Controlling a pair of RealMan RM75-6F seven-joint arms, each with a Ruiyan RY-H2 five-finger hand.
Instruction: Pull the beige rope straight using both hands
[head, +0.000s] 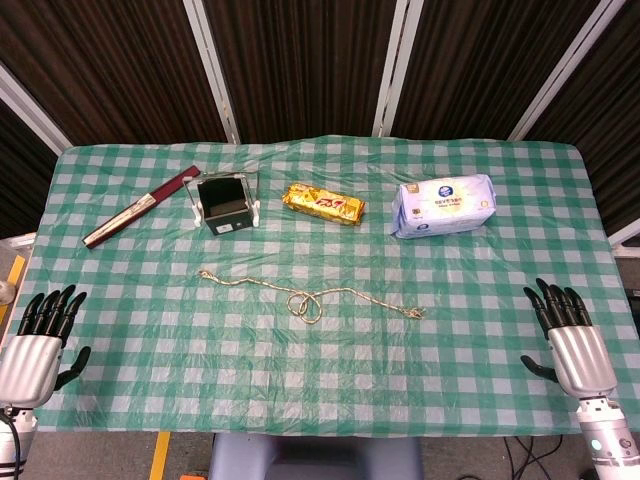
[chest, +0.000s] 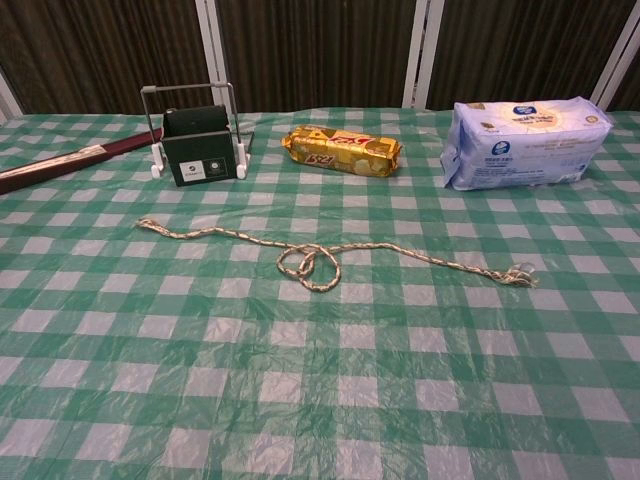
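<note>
The beige rope (head: 305, 296) lies across the middle of the green checked table (head: 320, 390), with a small loop near its centre and a frayed right end. In the chest view the rope (chest: 310, 262) runs from left of centre to a frayed right end. My left hand (head: 40, 335) hovers over the near left edge, fingers apart and holding nothing, far from the rope's left end. At the near right edge my right hand (head: 568, 335) also hovers with spread fingers, empty, well right of the rope's frayed end. Neither hand shows in the chest view.
Behind the rope stand a black box in a white frame (head: 226, 202), a gold biscuit pack (head: 324, 203) and a blue-white tissue pack (head: 444, 205). A dark red flat stick (head: 140, 207) lies at the back left.
</note>
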